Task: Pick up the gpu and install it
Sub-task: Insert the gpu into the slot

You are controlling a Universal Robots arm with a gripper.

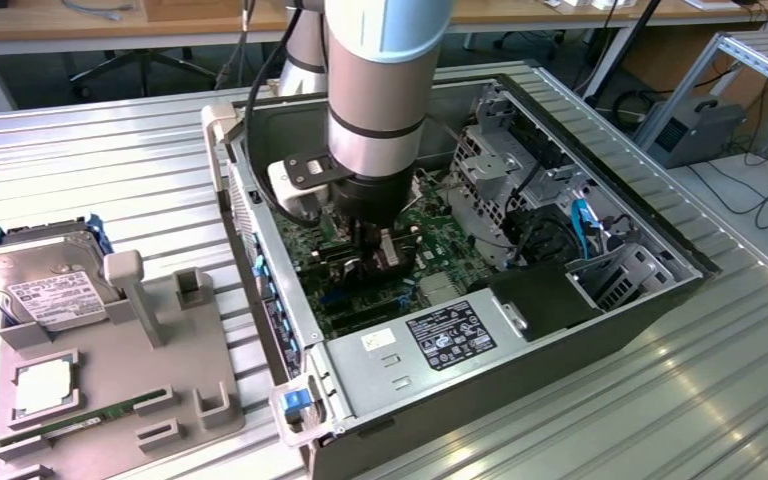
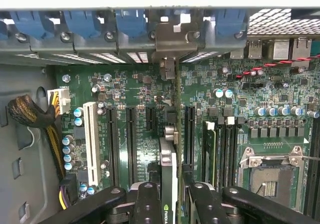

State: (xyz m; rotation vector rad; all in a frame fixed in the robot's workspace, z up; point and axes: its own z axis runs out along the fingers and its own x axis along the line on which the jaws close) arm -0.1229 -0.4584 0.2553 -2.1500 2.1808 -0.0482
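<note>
We've got the thin black gpu card [image 2: 170, 184] pinched edge-on in the half-open black gripper [image 2: 169, 204], long axis lined along the green motherboard's [image 2: 140, 98] black slots (silver bracket toward the rear wall).

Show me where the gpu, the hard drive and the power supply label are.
gpu [image 2: 170, 184]: wrist view, top edge of the card, held edge-on.
hard drive [image 1: 40, 285]: exterior view, its white label.
power supply label [image 1: 451, 335]: exterior view, middle of the black sticker.

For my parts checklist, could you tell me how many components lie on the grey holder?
3: a hard drive at the far end, a processor in the middle, a memory stick at the near end. The holder is cropped, so more may be hidden.
</note>
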